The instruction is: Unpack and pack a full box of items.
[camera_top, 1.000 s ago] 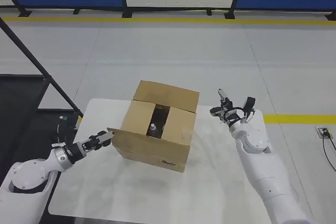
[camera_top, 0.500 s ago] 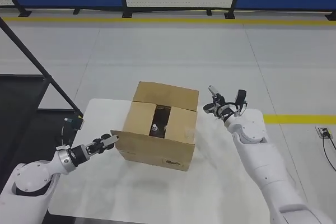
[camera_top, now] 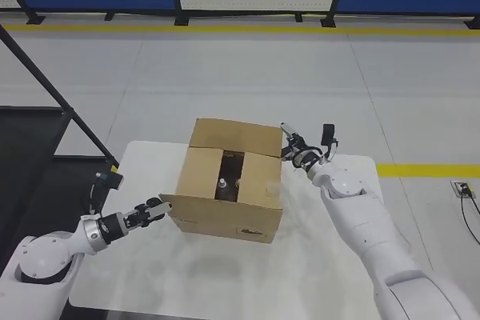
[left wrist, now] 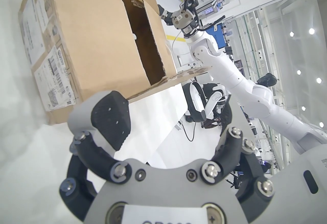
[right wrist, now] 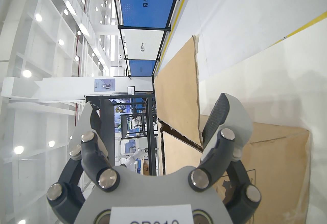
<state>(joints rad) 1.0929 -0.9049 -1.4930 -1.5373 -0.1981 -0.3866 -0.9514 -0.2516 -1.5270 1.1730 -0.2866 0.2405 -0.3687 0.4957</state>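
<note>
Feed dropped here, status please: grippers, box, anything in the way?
Left gripper open, at near corner of box. Right gripper open, by far corner. Top flaps parted, partly covering bottles inside.

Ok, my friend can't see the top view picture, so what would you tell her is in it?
A brown cardboard box sits on a white table, its top flaps parted over what look like bottle tops inside. The left gripper, open, is by the box's near corner, and the right gripper, open, by its far corner.
</note>
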